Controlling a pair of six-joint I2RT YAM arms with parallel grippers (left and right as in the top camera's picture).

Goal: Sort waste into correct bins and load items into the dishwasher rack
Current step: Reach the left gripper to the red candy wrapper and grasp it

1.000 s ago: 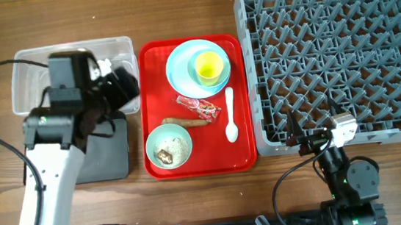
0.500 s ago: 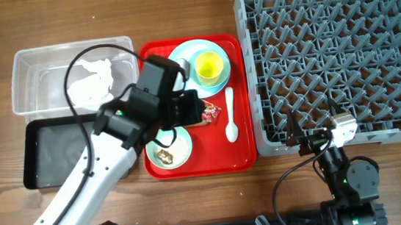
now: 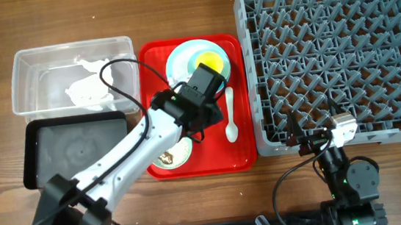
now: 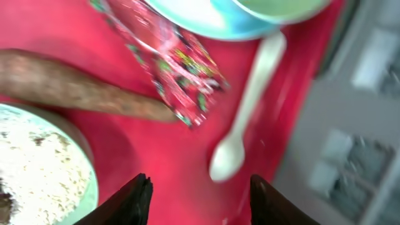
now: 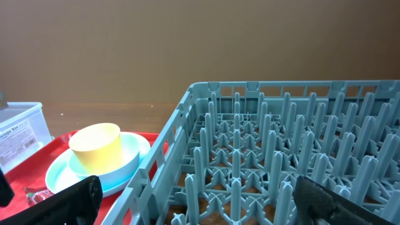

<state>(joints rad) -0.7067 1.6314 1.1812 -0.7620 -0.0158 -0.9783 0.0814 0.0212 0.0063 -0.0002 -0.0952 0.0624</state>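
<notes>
My left gripper [image 4: 200, 201] hangs open over the red tray [image 3: 202, 168], with only bare tray between its fingers. Just ahead of it lie the small red wrapper [image 4: 174, 64], the brown sausage scrap [image 4: 81, 89] and the white spoon [image 4: 249, 111]. The mint-green bowl [image 4: 34, 172] holds rice grains at its left. From overhead, the left gripper [image 3: 201, 106] covers the wrapper. The yellow cup [image 3: 209, 62] sits in the pale blue bowl on the plate [image 3: 178, 64]. A napkin [image 3: 91, 90] lies in the clear tub [image 3: 30, 62]. My right gripper [image 5: 203, 203] is open at the rack's [image 3: 335, 55] front edge.
The black tray [image 3: 79, 150] sits in front of the clear tub, left of the red tray. The rack's wall stands right beside the spoon [image 3: 230, 117]. My left arm reaches across the tray's front left, partly covering the mint-green bowl [image 3: 177, 156].
My left arm has swung from over the clear tub to the middle of the red tray. A napkin now lies in the tub. The right arm has not moved.
</notes>
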